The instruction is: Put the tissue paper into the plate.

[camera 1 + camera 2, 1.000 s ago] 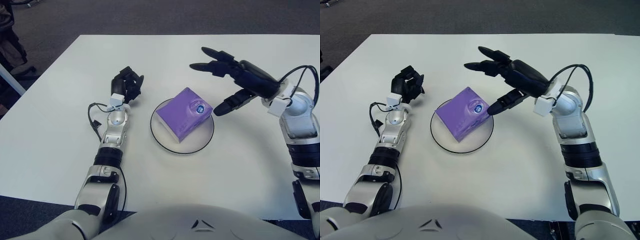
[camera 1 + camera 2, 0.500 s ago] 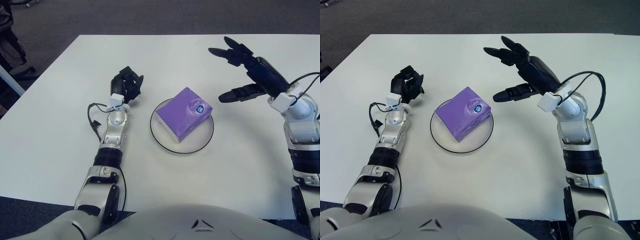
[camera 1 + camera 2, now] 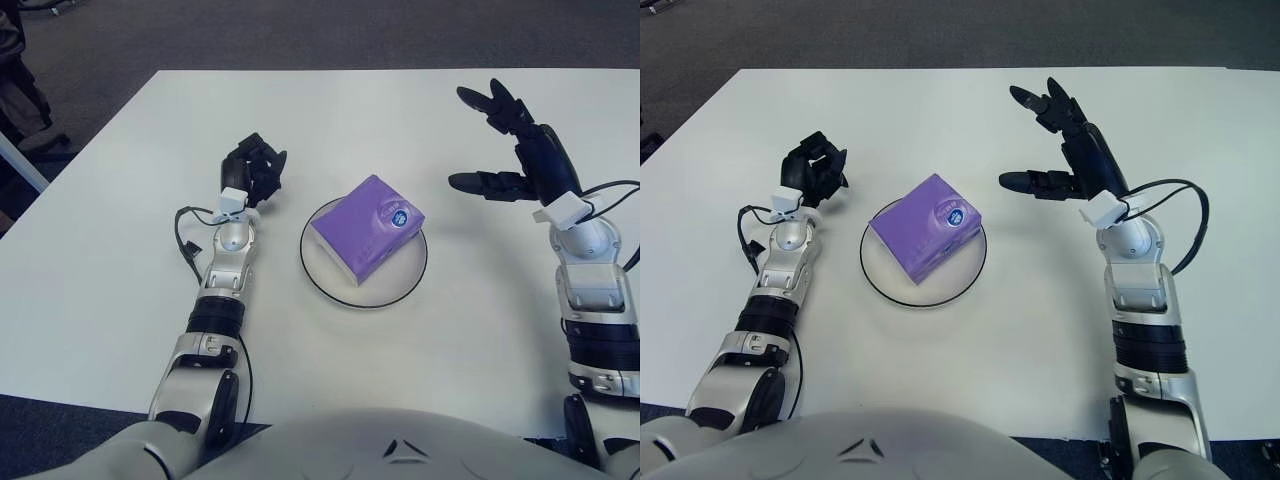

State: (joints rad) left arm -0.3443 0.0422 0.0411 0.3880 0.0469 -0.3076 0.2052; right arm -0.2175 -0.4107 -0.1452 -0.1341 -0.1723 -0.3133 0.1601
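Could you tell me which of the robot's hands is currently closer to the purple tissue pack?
Left, by a small margin. The right hand hovers open to the right of the tissue pack on the plate; the left hand is held curled just above the table, to the pack's left.

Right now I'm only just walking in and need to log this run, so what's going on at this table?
The purple tissue pack already lies in the white plate on the white table. The right hand hangs open to the plate's right, holding nothing and clear of the pack. The left hand is held curled just above the table to the plate's left, holding nothing.
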